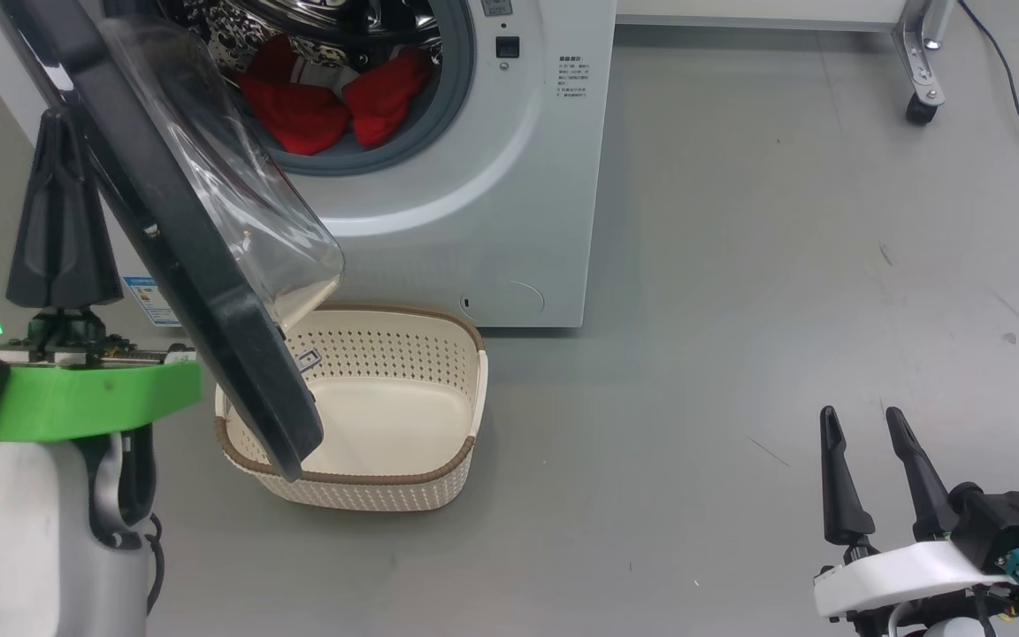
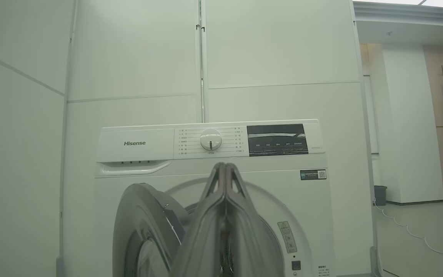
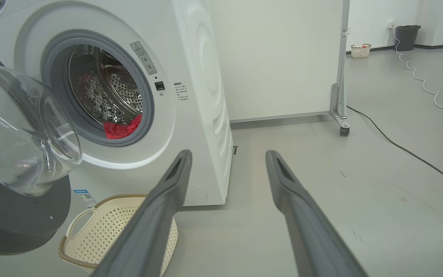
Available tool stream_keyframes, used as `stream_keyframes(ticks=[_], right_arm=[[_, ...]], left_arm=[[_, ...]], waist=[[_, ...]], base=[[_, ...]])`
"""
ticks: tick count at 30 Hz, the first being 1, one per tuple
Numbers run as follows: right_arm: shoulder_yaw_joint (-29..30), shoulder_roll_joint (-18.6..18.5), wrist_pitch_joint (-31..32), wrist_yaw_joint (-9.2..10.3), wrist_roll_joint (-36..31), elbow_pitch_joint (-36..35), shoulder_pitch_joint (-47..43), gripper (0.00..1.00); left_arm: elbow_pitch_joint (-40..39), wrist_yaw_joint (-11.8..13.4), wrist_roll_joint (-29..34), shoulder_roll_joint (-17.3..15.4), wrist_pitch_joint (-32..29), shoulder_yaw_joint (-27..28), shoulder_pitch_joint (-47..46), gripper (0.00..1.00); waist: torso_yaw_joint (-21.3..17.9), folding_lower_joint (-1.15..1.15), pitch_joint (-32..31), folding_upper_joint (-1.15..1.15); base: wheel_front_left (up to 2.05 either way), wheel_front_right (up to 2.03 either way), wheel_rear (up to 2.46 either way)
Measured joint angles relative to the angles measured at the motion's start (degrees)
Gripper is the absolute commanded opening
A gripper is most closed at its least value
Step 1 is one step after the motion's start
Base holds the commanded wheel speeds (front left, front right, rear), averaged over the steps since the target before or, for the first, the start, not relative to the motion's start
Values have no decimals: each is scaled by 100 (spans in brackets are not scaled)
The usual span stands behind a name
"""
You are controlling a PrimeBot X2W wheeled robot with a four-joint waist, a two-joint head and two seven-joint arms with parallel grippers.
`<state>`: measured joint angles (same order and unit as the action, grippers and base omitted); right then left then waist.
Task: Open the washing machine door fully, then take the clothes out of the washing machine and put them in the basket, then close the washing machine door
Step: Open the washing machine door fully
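The work appears to be at the end of the first step. The washing machine door (image 1: 195, 292) stands swung out towards the near left, roughly square to the front of the washing machine (image 1: 492, 221), and the round mouth is exposed. Whether the door counts as fully open is uncertain; it probably has more swing left.

The left gripper (image 1: 58, 133) has its two dark fingers pressed together and holds nothing. It stands upright just left of the door's outer face, and whether it touches the door cannot be told. The right gripper (image 1: 865, 425) hangs over the bare floor (image 1: 739, 265) at the near right, fingers spread wide and empty, well apart from the machine.

The clothes (image 1: 324, 106) lie in the bottom of the drum (image 3: 121, 88), slumped against the grey rubber lip. The basket (image 1: 439, 320) sits on the floor in front of the machine, empty, with the door's lower edge crossing in front of its left side in the head view.

The next move is likely either a further push on the door or a reach with the spread gripper into the mouth for the soft, crumpled red fabric.

The door is a glossy black ring around a bulging clear bowl. The drum is perforated steel. The basket is cream plastic with pierced walls and a brown woven-look rim.
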<state>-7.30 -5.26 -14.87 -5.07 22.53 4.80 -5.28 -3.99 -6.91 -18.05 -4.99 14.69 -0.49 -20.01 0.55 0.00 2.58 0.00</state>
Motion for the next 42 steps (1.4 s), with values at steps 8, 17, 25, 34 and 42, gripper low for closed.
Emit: stream_keyframes(ticks=[8, 17, 25, 34, 42], right_arm=[[5, 48, 0, -20, -11, 27, 1, 100], [25, 91, 0, -42, -48, 73, 2, 100], [25, 108, 0, -86, -48, 112, 2, 100], [15, 124, 0, -92, -66, 141, 2, 100], [18, 133, 0, -134, -99, 144, 2, 100]], left_arm=[[19, -4, 24, -10, -323, -535, -59, 0], [446, -5, 7, 24, -738, -967, 165, 0], [823, -21, -60, 52, -961, -1300, 447, 0], [1272, -21, -156, 60, -1120, -1425, 628, 0], [1697, 11, -152, 49, -1318, -1319, 711, 0]], waist=[[-70, 0, 21, 0], [-199, 0, 12, 0], [-277, 0, 3, 0], [-368, 0, 4, 0], [-449, 0, 48, 0]], base=[[0, 0, 0], [0, 0, 0], [0, 0, 0], [0, 0, 0], [0, 0, 0]])
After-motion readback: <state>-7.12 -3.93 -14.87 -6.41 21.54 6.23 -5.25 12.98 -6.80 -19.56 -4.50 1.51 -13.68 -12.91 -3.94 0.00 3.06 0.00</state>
